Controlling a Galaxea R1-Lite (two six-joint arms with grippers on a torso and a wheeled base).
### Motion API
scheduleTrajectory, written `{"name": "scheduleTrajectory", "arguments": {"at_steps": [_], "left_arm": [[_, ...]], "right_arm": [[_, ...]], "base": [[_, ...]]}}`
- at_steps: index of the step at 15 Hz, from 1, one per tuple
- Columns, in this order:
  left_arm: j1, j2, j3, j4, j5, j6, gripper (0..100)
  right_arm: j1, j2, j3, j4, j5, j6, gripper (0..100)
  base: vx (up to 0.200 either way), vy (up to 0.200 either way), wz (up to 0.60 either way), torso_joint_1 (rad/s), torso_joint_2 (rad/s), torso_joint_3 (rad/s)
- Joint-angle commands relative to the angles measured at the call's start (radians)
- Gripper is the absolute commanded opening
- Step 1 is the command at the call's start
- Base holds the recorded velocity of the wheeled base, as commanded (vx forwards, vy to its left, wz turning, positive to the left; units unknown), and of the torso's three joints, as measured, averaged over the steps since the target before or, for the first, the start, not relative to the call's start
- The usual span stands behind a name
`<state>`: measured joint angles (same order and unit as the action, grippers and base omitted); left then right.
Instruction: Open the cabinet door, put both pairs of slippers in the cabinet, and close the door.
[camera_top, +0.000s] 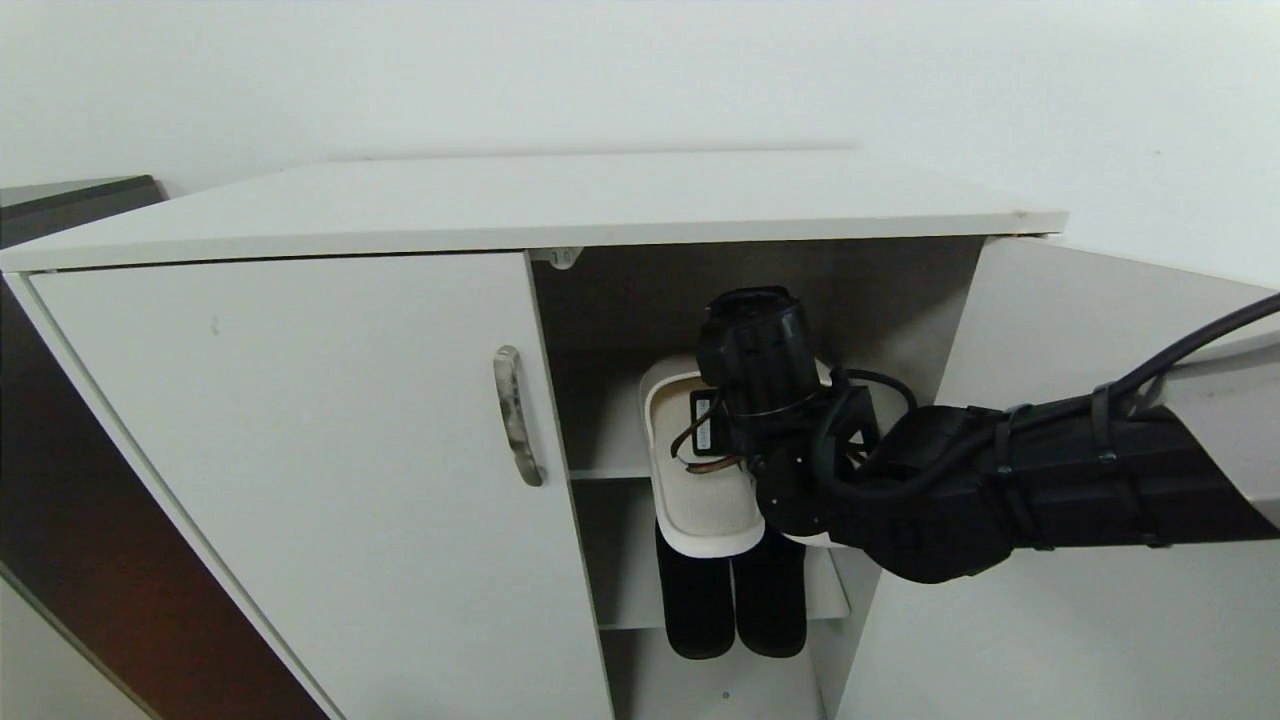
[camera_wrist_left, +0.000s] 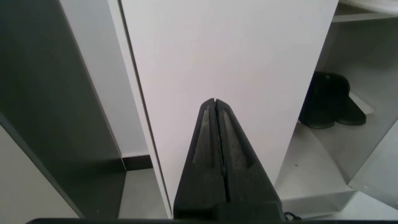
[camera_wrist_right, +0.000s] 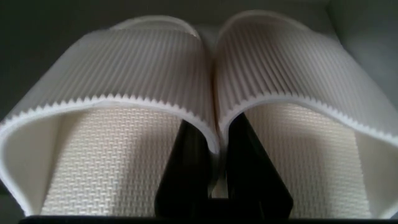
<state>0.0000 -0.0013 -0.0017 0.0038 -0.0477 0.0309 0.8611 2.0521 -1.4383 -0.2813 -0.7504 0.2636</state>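
A pair of white slippers (camera_top: 700, 500) sits side by side at the cabinet's (camera_top: 520, 205) upper shelf (camera_top: 605, 470), heels sticking out past its front edge. My right gripper (camera_wrist_right: 216, 163) is shut on their two inner walls, pinching them together between the ribbed straps (camera_wrist_right: 143, 68). On the lower shelf lies a pair of black slippers (camera_top: 730, 600), also seen as black slippers (camera_wrist_left: 329, 109) in the left wrist view. My left gripper (camera_wrist_left: 214, 106) hangs shut and empty in front of the closed left door (camera_wrist_left: 230, 56).
The right door (camera_top: 1060, 340) stands swung open beside my right arm. The left door (camera_top: 300, 450) is closed, its metal handle (camera_top: 517, 415) near the middle edge. A dark panel (camera_top: 70, 205) leans behind the cabinet's left side.
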Motion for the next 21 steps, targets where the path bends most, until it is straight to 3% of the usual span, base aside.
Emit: {"name": "scheduleTrajectory", "arguments": {"at_steps": [1, 11, 21], "left_arm": [[0.000, 0.001, 0.000, 0.001, 0.000, 0.000, 0], [0.000, 0.001, 0.000, 0.001, 0.000, 0.000, 0], [0.000, 0.001, 0.000, -0.001, 0.000, 0.000, 0]], "right_arm": [[-0.010, 0.039, -0.039, -0.001, 0.000, 0.000, 0], [-0.065, 0.149, -0.240, 0.057, 0.003, -0.009, 0], [-0.079, 0.177, -0.264, 0.076, 0.003, -0.014, 0]], "base": [[0.000, 0.000, 0.00, 0.000, 0.00, 0.000], [0.000, 0.000, 0.00, 0.000, 0.00, 0.000], [0.000, 0.000, 0.00, 0.000, 0.00, 0.000]]}}
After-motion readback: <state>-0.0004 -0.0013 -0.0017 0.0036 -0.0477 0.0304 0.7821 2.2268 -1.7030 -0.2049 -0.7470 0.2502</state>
